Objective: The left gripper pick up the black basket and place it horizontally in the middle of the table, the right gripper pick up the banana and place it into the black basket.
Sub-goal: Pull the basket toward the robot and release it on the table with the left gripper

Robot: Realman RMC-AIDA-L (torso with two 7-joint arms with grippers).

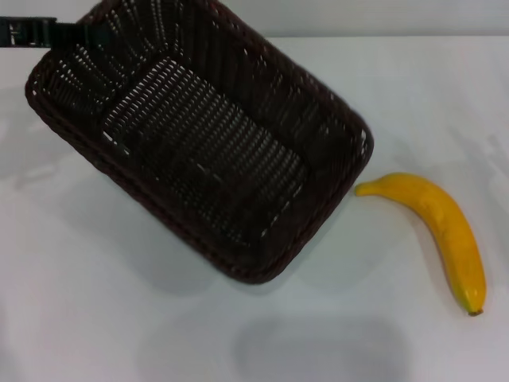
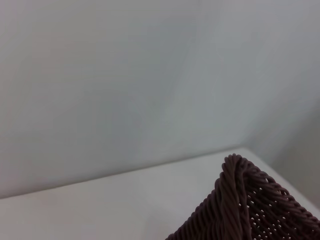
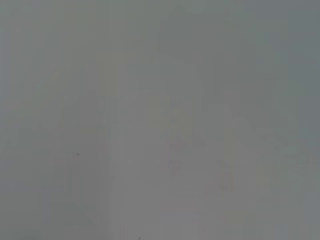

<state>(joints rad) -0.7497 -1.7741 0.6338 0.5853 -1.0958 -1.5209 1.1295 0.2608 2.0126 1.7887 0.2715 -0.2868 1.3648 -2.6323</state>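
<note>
The black basket (image 1: 207,143) hangs tilted above the white table (image 1: 87,318), its long side running diagonally from far left to near right, and it casts a shadow beneath. My left gripper (image 1: 79,33) reaches in from the far left and is shut on the basket's far-left rim. The left wrist view shows one braided corner of the basket (image 2: 240,205) over the table (image 2: 100,200). The yellow banana (image 1: 441,231) lies on the table to the right of the basket, dark tip toward me. My right gripper is out of view; its wrist view shows only blank grey.
A soft grey shadow (image 1: 318,346) lies on the table in front of the basket. The table's far edge meets a pale wall (image 1: 398,16) behind.
</note>
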